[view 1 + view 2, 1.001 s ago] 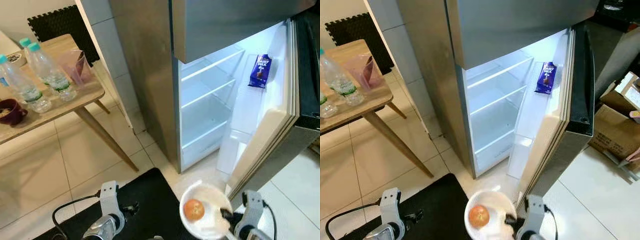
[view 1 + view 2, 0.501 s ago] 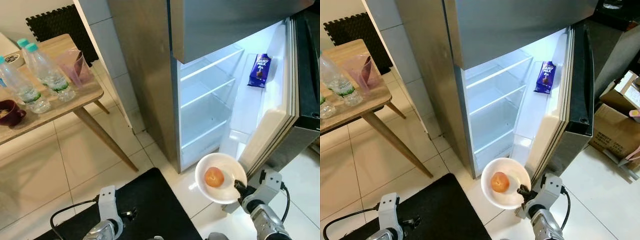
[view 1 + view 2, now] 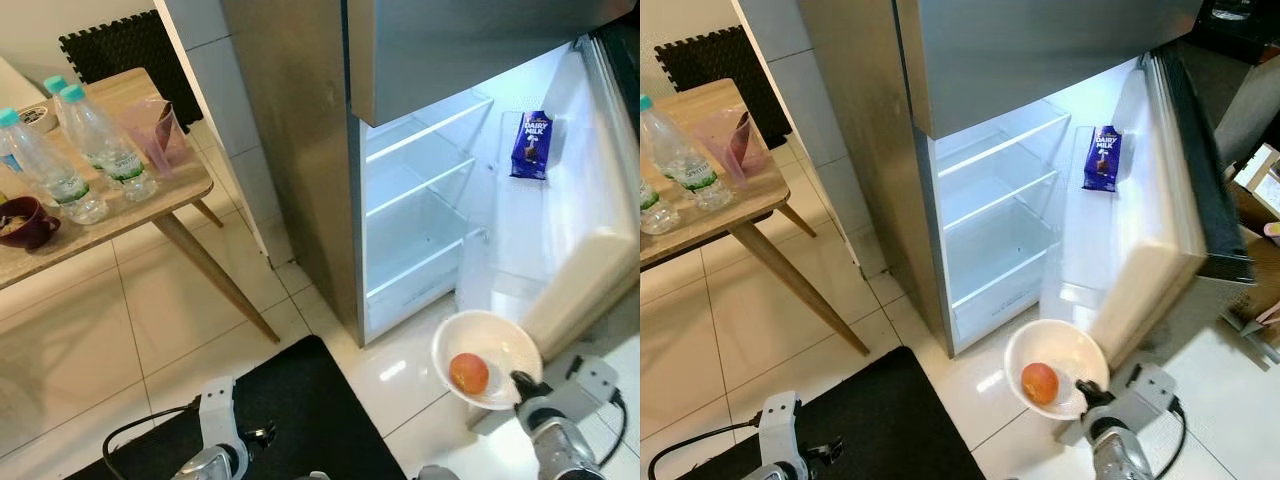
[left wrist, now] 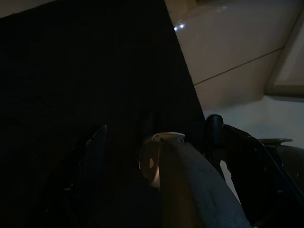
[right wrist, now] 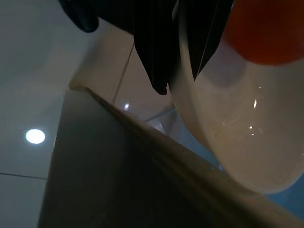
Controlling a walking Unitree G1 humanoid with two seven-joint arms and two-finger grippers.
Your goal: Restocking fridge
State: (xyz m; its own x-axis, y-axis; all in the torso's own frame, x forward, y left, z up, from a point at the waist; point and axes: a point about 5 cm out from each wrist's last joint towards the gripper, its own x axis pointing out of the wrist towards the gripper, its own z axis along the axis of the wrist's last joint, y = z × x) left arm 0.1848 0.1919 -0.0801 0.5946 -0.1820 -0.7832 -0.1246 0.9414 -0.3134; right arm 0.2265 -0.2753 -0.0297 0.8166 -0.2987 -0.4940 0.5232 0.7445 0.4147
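1. Your right gripper [image 3: 522, 383] is pinching the rim of a white bowl [image 3: 487, 345], one black finger inside the rim and one outside, as the right wrist view is showing; the jaws are sitting narrow on the bowl's wall.
2. The bowl is hanging low in front of the fridge [image 3: 300, 150], just outside its open lower compartment and beside the bottom of the open door [image 3: 590, 220], above the pale tiled floor [image 3: 130, 330].
3. An orange-red round fruit [image 3: 468, 372] is resting inside the bowl, toward the side away from the gripper.
4. The fridge's lower compartment is standing lit, with white shelves [image 3: 415, 165] one above another.
5. A blue chocolate packet [image 3: 530, 145] is sitting upright in the upper door shelf.
6. Your left gripper [image 3: 262, 434] is hanging low at the bottom of the head views, over a black mat [image 3: 300, 400]; you cannot tell from these pictures whether its fingers are apart or together, the left wrist view being very dark.
7. A wooden table [image 3: 150, 205] is standing well apart from the fridge, on your left.
8. Clear plastic bottles [image 3: 100, 145] with teal caps are standing upright on the table, near a pink see-through container [image 3: 155, 132].
9. A dark red cup [image 3: 25, 222] is sitting near the table's front edge.
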